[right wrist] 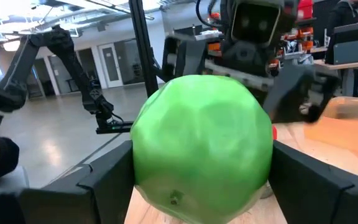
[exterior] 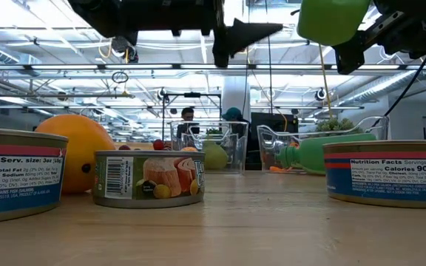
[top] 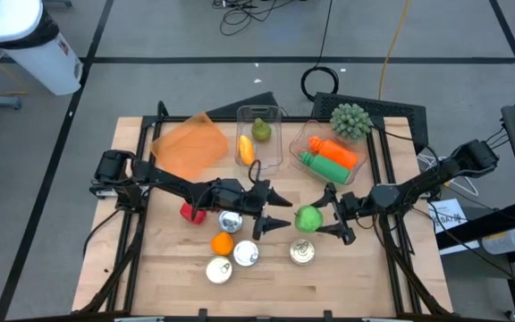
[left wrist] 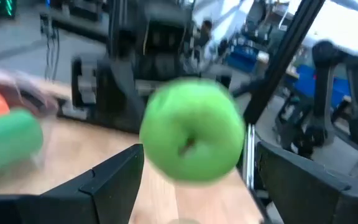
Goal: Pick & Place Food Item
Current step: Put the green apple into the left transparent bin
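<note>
Both arms reach toward the middle of the table, raised above its surface and facing each other. The right gripper [top: 325, 217] clamps the green apple [top: 308, 217] between its fingers, holding it in the air above the cans [top: 303, 252]. The left gripper [top: 277, 212] sits just beside the apple, its fingers spread wide and empty.
</note>
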